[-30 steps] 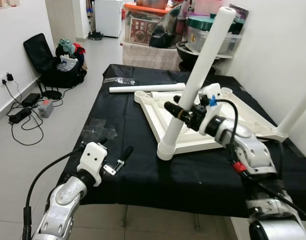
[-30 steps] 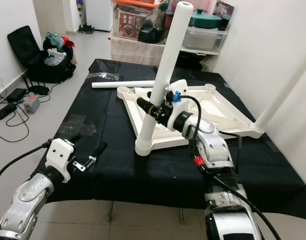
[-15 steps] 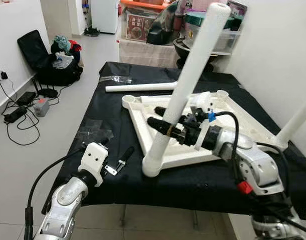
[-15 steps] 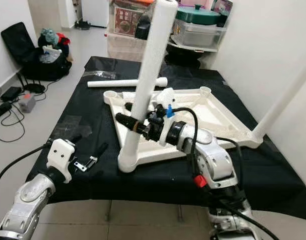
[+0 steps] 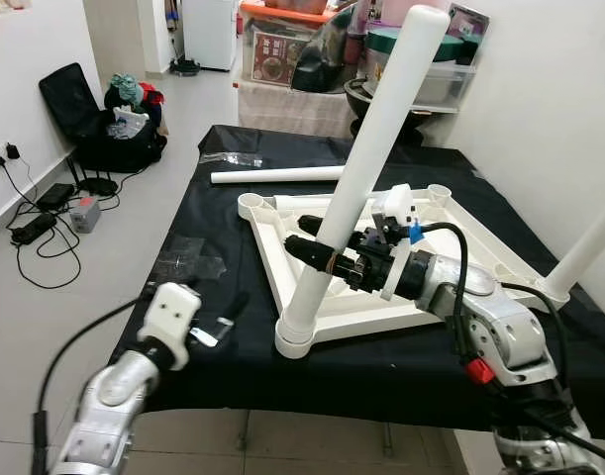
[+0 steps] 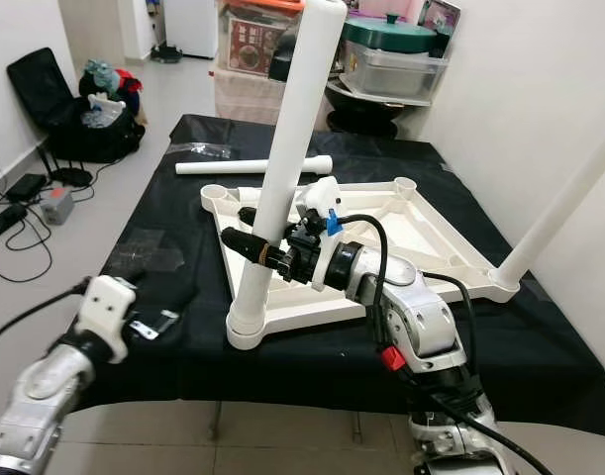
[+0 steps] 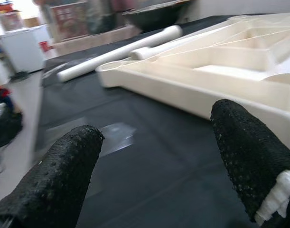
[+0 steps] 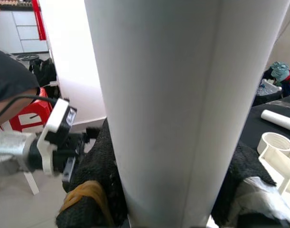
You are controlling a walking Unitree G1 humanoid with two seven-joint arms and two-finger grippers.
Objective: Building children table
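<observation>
Tabletop frame [image 5: 451, 247] lies upside down on the black-draped bench [image 5: 213, 336], the right gripper [image 5: 317, 255] with fingers clenched around a tilted white leg [image 5: 366, 168] apparently seating in its near corner socket, while the left gripper [image 7: 154, 166] hovers spread and empty beside the frame.

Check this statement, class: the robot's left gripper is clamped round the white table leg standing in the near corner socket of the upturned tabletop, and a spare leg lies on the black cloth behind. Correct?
One slip: it is the right gripper clamped round the standing white table leg, as the left eye view shows. The left gripper is open over the black cloth. The upturned tabletop and spare leg are as stated.
</observation>
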